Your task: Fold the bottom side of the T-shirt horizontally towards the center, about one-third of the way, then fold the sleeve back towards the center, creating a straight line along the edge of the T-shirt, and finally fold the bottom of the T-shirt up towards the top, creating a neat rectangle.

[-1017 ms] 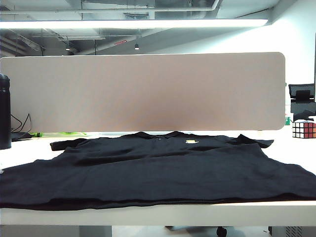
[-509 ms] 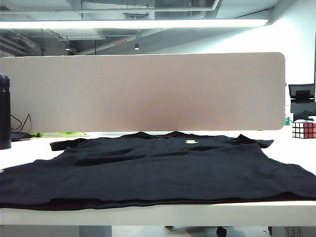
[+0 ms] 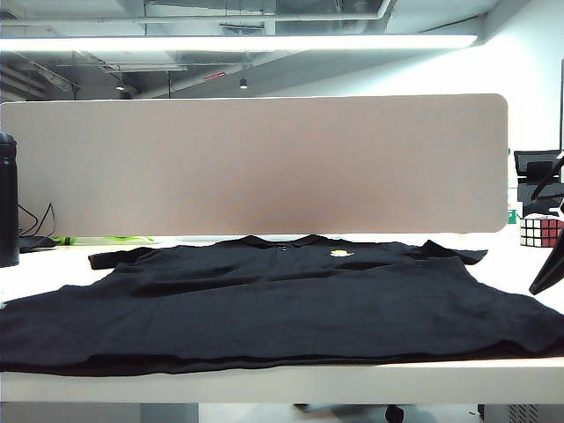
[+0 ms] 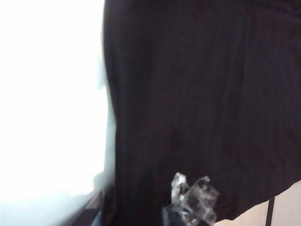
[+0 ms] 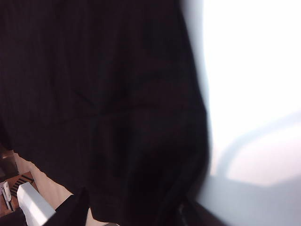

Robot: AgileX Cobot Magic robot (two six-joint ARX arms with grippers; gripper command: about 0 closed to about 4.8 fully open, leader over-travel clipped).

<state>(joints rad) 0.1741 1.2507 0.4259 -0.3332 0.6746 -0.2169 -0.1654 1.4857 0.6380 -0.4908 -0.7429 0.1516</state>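
Start with your right gripper (image 5: 131,212): in its wrist view only two dark finger shapes show at the frame's edge, straddling blurred black cloth near the shirt's side edge. You cannot tell from this how wide the jaws stand or whether they have pinched any cloth. In the exterior view the same arm is just a dark sliver at about 3 o'clock, at the frame's right edge, above the shirt's right side.

Your left gripper (image 4: 190,207) shows only as a pale, translucent fingertip over black fabric, close to where the cloth meets the bright table. Its opening is likewise unreadable, and nothing is visibly held. It does not appear in the exterior view at all.

The T-shirt (image 3: 282,304) lies flat and unfolded on the white table (image 3: 264,383), with its collar toward 12 o'clock against the beige divider (image 3: 256,163) and the bottom of the T-shirt (image 3: 264,363) running along the near table edge at 6 o'clock. Its long axis runs 9 to 3 across your view.

What the coming move likely turns on: the cloth lies inward of each gripper, so the right one would pull toward 9 o'clock and the left toward 3. The right arm looks nearer to a working edge.

Off to the sides are a black bottle (image 3: 8,201) at 9 o'clock and a puzzle cube (image 3: 539,231) at 3 o'clock, both apart from the shirt.
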